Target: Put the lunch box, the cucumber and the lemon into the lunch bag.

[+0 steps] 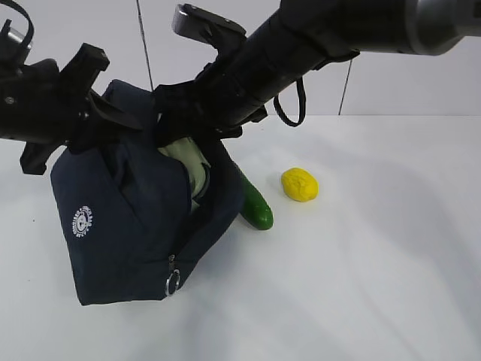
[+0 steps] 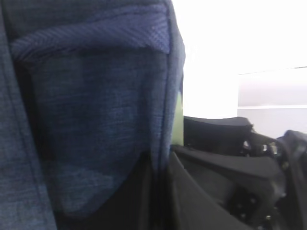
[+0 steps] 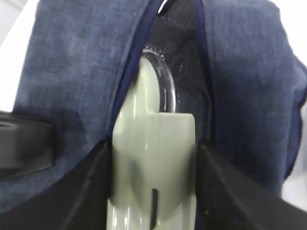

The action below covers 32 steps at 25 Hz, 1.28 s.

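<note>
The navy lunch bag (image 1: 128,218) stands at the left, its mouth held open. My left gripper (image 1: 105,120) is shut on the bag's fabric edge (image 2: 163,143). My right gripper (image 1: 188,131) is shut on the lunch box (image 3: 153,158), sage lid and clear rim showing, and holds it part way inside the bag's opening (image 3: 182,72); it also shows in the exterior view (image 1: 188,162). The cucumber (image 1: 254,203) lies on the table against the bag's right side. The lemon (image 1: 299,184) lies to the right of the cucumber.
The white table (image 1: 361,286) stretches to the right and front. A white wall with dark vertical seams (image 1: 144,45) stands behind. The bag's silver ring zipper pull (image 1: 173,283) hangs at its front corner.
</note>
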Available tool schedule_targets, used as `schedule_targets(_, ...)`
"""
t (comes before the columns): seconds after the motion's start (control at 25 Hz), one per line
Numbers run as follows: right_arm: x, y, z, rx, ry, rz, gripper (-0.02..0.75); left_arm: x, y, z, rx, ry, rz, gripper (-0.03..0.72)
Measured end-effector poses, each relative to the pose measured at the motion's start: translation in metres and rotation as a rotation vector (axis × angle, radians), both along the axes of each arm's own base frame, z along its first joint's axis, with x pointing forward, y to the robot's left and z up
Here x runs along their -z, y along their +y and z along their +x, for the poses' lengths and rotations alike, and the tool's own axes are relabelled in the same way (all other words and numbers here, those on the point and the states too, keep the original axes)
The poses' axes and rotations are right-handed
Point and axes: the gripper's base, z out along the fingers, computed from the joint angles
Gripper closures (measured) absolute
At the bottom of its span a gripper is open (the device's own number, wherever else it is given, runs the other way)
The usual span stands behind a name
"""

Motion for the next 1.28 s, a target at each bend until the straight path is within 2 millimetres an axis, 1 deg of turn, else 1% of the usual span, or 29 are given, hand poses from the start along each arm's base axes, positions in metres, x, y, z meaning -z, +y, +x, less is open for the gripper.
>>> schedule_targets(0.16, 0.003, 0.001, 0.001, 0.001, 0.013, 0.005, 0.324, 0.000, 0.000, 0.000, -0.005, -0.001, -0.001, 0.680)
schedule_targets(0.84, 0.004, 0.002, 0.001, 0.005, 0.023, 0.016, 0.323, 0.000, 0.001, 0.001, -0.014, -0.003, -0.001, 0.680)
schedule_targets(0.96, 0.008, 0.004, 0.001, 0.007, 0.047, 0.028, 0.313, 0.000, 0.001, 0.001, -0.016, -0.004, 0.000, 0.680)
schedule_targets(1.12, 0.019, 0.007, 0.003, 0.010, 0.090, 0.044, 0.307, 0.000, 0.001, 0.002, -0.023, -0.005, -0.001, 0.680)
schedule_targets(1.28, 0.023, 0.010, 0.004, 0.010, 0.108, 0.075, 0.306, 0.000, 0.001, 0.002, -0.025, -0.006, -0.002, 0.680)
